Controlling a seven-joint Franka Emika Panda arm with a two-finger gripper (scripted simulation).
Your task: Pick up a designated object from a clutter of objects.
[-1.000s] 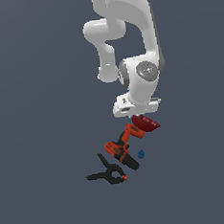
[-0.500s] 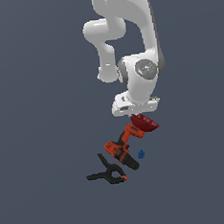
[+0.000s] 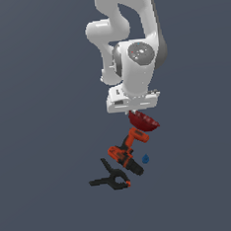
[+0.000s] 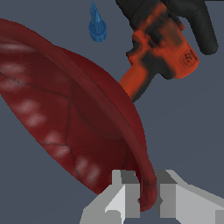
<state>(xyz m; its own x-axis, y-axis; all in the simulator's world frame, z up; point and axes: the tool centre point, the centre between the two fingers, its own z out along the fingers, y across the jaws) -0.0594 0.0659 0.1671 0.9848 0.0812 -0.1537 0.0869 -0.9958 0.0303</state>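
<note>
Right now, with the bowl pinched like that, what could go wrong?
The fingers clamp only the thin rim of the red bowl, which hangs tilted, so it could pivot or slip out. The drill and blue piece lie close beneath, so a dropped bowl might knock them.

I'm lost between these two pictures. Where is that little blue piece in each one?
Exterior view: the blue piece lies low in the picture, just to the exterior view's right of the drill and below the red bowl.
Wrist view: the blue piece shows beyond the bowl's rim, beside the drill.
Shared landmark: the drill's orange handle, next to the blue piece in both.
</note>
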